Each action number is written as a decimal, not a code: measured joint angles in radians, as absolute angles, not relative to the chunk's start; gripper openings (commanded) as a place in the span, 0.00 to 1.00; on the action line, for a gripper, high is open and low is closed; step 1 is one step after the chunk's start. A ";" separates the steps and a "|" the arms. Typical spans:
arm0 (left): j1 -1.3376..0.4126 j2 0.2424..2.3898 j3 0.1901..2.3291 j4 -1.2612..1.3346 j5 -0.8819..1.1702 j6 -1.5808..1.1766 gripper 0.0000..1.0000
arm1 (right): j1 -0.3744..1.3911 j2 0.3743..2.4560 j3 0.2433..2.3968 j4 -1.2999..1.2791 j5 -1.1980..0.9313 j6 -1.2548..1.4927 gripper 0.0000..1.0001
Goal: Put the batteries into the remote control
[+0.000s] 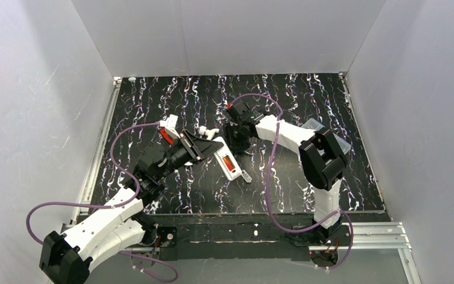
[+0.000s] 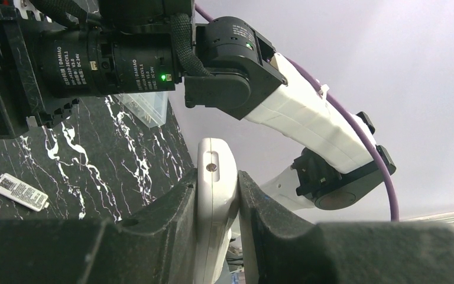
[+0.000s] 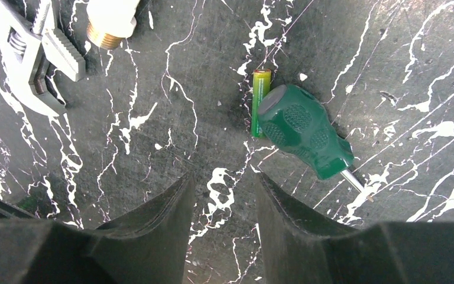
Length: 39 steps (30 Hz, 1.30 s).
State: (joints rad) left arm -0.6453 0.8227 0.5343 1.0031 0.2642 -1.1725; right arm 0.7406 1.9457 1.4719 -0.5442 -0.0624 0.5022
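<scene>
The white remote control (image 1: 232, 167) lies slanted at mid-table with its back up, and a red-orange battery (image 1: 229, 161) shows in its bay. My left gripper (image 1: 210, 147) is shut on the remote's end; in the left wrist view the remote control (image 2: 216, 171) stands edge-on, clamped between both pads. My right gripper (image 3: 224, 177) hangs open over bare table with nothing between its fingers. Just ahead of it lies a slim yellow-green battery (image 3: 260, 100), touching the green screwdriver's handle (image 3: 304, 133). From above, my right gripper (image 1: 236, 141) points down just behind the remote.
An adjustable wrench (image 3: 29, 59) and a white brass-tipped fitting (image 3: 109, 23) lie ahead-left of the right gripper. A small flat cover plate (image 1: 246, 176) rests by the remote's near end. A clear plastic box (image 1: 337, 139) sits behind the right arm. A red-and-white tool (image 1: 166, 130) lies beside the left gripper.
</scene>
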 measured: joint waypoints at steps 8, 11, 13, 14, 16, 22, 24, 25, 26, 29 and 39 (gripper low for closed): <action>-0.645 0.822 0.534 1.003 0.264 -1.171 0.00 | 0.739 1.988 1.497 -0.552 -0.058 0.507 0.51; -0.645 0.822 0.534 1.000 0.263 -1.171 0.00 | 0.739 2.003 1.498 -0.552 -0.059 0.514 0.50; -0.645 0.820 0.534 0.995 0.263 -1.170 0.00 | 0.737 2.009 1.498 -0.554 -0.059 0.518 0.50; -0.645 0.820 0.534 0.994 0.263 -1.170 0.00 | 0.736 2.010 1.498 -0.554 -0.058 0.519 0.50; -0.645 0.821 0.534 0.992 0.263 -1.170 0.00 | 0.735 2.011 1.499 -0.556 -0.053 0.521 0.50; -0.645 0.821 0.534 0.992 0.263 -1.171 0.00 | 0.728 2.025 1.524 -0.575 -0.024 0.520 0.50; -0.645 0.821 0.534 0.992 0.263 -1.170 0.00 | 0.728 2.038 1.539 -0.579 -0.009 0.519 0.50; -0.645 0.821 0.534 0.991 0.263 -1.170 0.00 | 0.728 2.045 1.544 -0.579 -0.002 0.517 0.50; -0.645 0.821 0.535 0.989 0.263 -1.170 0.00 | 0.728 2.052 1.549 -0.579 0.002 0.517 0.49; -0.645 0.821 0.538 0.987 0.263 -1.169 0.00 | 0.728 2.070 1.551 -0.580 0.012 0.515 0.47; -0.645 0.821 0.539 0.986 0.263 -1.167 0.00 | 0.728 2.092 1.591 -0.585 0.027 0.498 0.32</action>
State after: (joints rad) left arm -0.6453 0.8207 0.5392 0.9859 0.2626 -1.1671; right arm 0.7277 2.0918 1.5913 -0.5854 0.0265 0.4984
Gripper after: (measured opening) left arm 0.253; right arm 0.349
